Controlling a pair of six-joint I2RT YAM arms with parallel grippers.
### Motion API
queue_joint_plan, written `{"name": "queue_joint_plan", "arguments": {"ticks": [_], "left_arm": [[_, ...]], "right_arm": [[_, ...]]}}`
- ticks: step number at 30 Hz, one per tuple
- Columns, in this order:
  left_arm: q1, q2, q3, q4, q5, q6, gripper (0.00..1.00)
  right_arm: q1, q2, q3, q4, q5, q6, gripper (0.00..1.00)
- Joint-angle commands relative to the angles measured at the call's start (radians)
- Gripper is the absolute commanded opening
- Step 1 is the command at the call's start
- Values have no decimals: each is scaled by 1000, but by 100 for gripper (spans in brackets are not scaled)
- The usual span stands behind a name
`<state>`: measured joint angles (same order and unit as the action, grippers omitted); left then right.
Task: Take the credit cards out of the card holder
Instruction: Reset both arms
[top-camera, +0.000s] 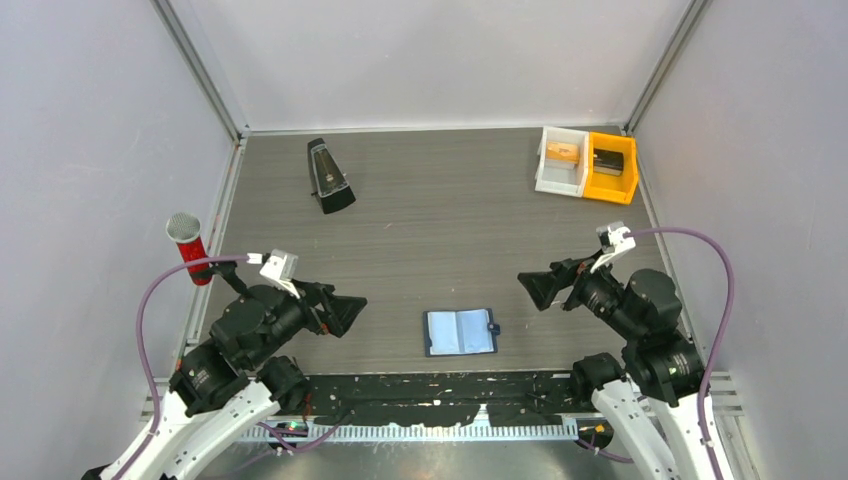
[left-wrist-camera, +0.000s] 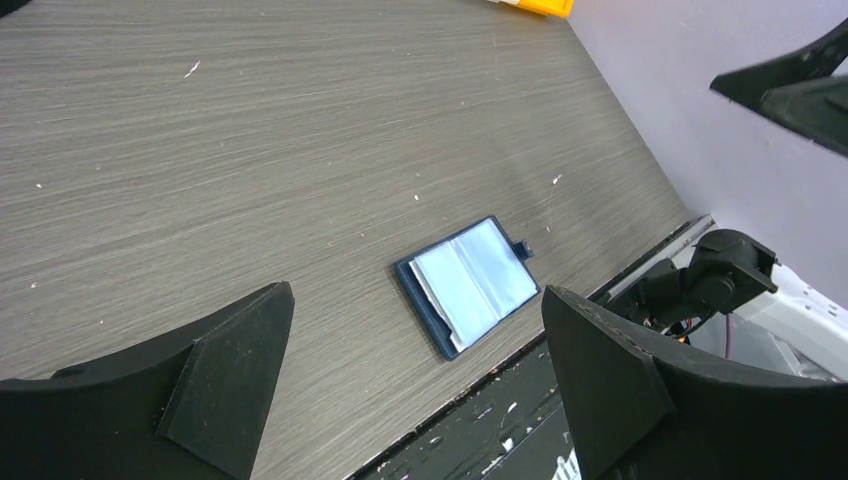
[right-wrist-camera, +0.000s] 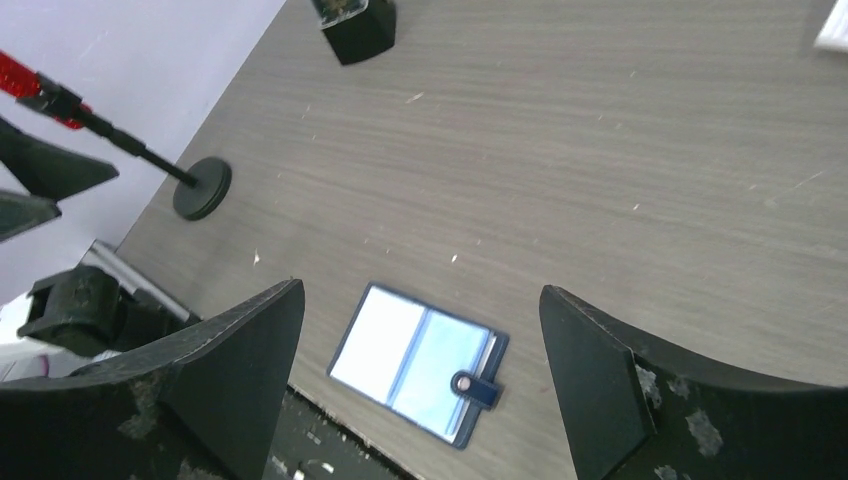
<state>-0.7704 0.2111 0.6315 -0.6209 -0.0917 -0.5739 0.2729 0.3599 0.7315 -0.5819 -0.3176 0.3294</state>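
Observation:
The dark navy card holder (top-camera: 460, 332) lies open and flat near the table's front edge, its light blue sleeves facing up and its snap tab at the right. It also shows in the left wrist view (left-wrist-camera: 466, 285) and the right wrist view (right-wrist-camera: 417, 362). No separate credit card shows; any cards are hidden in the sleeves. My left gripper (top-camera: 350, 310) is open and empty, raised to the left of the holder. My right gripper (top-camera: 532, 287) is open and empty, raised above and to the right of it.
A black pyramid metronome (top-camera: 327, 176) stands at the back left. A white bin (top-camera: 562, 161) with an orange block and a yellow bin (top-camera: 612, 168) stand at the back right. A red microphone on a stand (top-camera: 189, 249) is at the left edge.

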Motion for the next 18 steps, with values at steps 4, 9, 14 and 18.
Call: {"name": "queue_joint_plan", "arguments": {"ticks": [4, 9, 14, 18], "left_arm": [[-1, -10, 3, 19, -29, -39, 99], [-1, -13, -1, 21, -22, -53, 99], [-1, 7, 4, 19, -10, -49, 99], [-1, 20, 4, 21, 1, -55, 99]], "right_arm": [[5, -111, -97, -63, -92, 48, 96], [5, -137, -105, -38, -93, 43, 95], [5, -136, -109, -32, -90, 28, 95], [5, -143, -122, -11, -101, 32, 96]]}}
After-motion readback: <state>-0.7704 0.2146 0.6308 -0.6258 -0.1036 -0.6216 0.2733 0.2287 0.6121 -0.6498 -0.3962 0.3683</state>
